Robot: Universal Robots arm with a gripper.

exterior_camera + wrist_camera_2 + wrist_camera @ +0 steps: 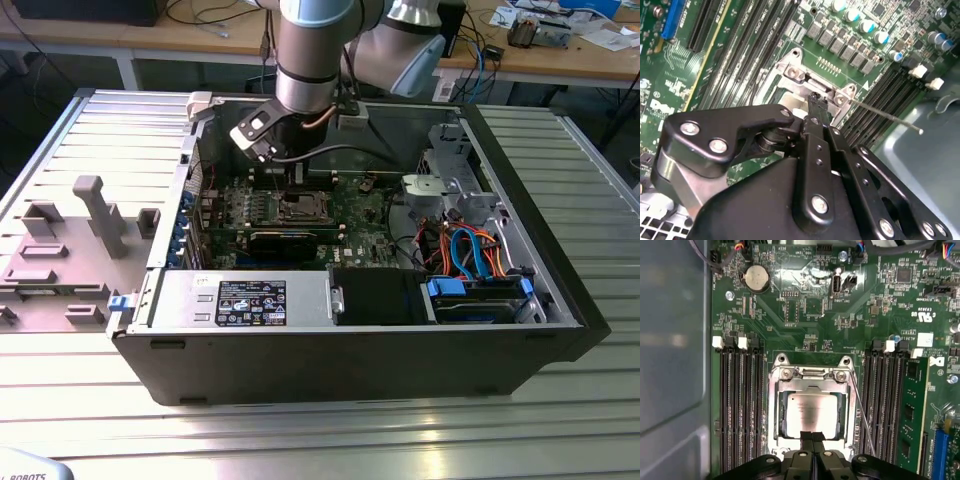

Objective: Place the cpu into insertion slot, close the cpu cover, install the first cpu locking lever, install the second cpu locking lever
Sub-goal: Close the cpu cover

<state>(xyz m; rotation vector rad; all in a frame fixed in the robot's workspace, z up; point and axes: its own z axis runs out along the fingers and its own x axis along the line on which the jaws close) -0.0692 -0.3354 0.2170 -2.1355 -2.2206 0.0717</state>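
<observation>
Inside your open computer case (350,365), the insertion slot (771,407) holds the cpu (812,410), with the cpu cover (810,385) lying over it. Your gripper (812,436) hangs at the cover's edge, fingers pressed together, empty. A thin lever wire (862,412) slants out alongside.

Cpu (812,412) seated under cpu cover (774,410) window; memory slots (740,405) flanking both sides.
</observation>
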